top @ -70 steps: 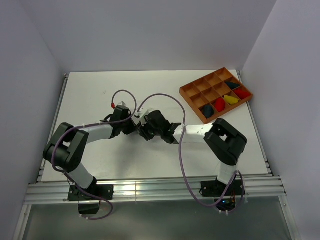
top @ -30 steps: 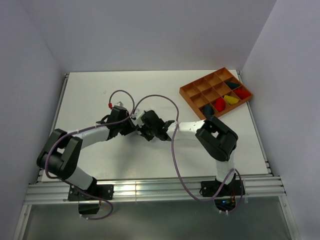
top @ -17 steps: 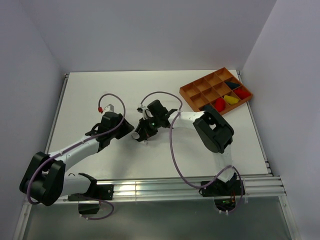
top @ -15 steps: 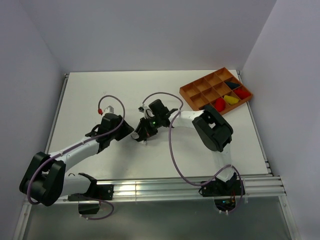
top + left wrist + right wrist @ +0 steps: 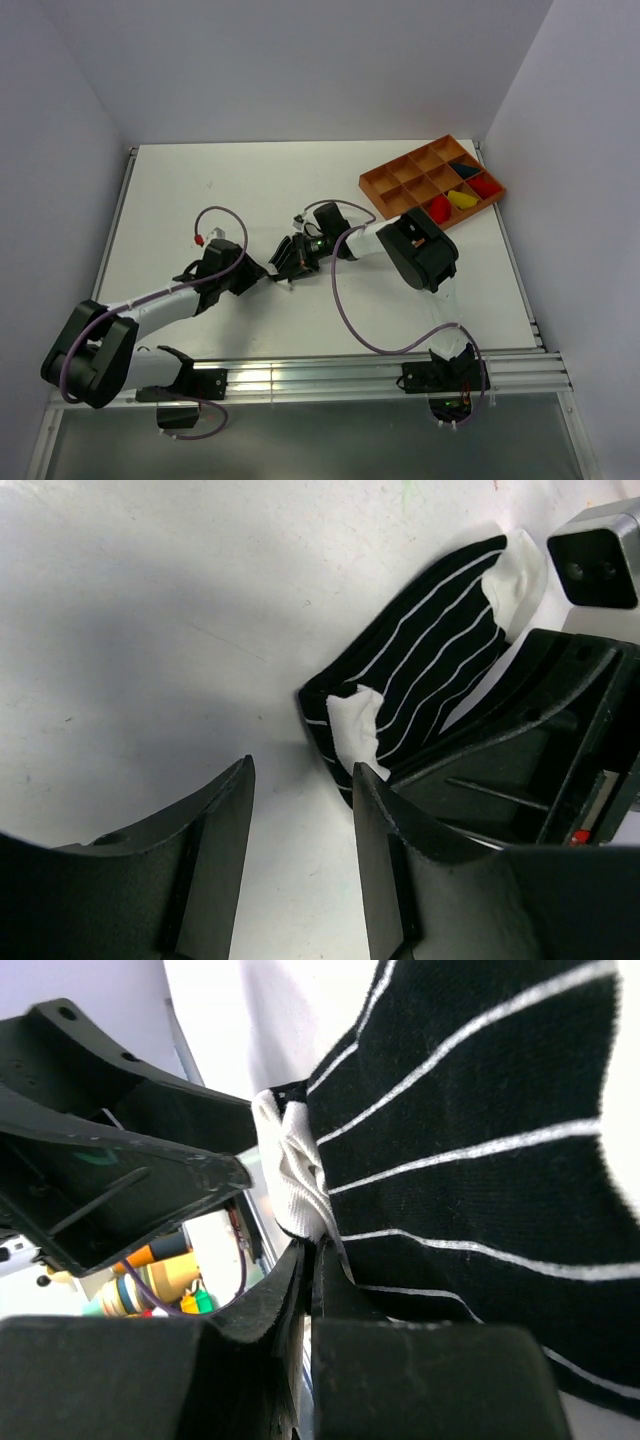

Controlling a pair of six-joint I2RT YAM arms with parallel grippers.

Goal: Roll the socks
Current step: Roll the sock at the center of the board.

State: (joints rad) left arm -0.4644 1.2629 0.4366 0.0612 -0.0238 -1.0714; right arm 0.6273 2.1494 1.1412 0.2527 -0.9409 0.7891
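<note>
A black striped sock (image 5: 430, 670) with thin white lines lies flat on the white tabletop (image 5: 200, 190), about the middle of it, between the two arms that reach in from the near edge. In the left wrist view it runs slantwise, with a white toe at its far end and a crumpled white patch at its near end, where the cloth is folded over. The right tool (image 5: 308, 1280) is pressed together on that near end: in the right wrist view its two black fingers (image 5: 250, 1350) meet with no gap, and the edge of the sock, just below the white patch, is pinched between them. The left tool (image 5: 300, 810) stands apart, with bare tabletop showing between its two fingers and nothing in its grip; its right-hand finger ends just beside the white patch, and whether it touches the cloth cannot be told. From above, the two tools come nose to nose, the left one low over the tabletop, and the sock is only partly hidden under them. A purple cable (image 5: 340, 300) loops from the right arm down toward its base. Well apart from the sock, at the far right corner, sits an orange tray (image 5: 385, 178) with compartments, some of which hold small coloured bundles (image 5: 461, 199), red, yellow and dark
</note>
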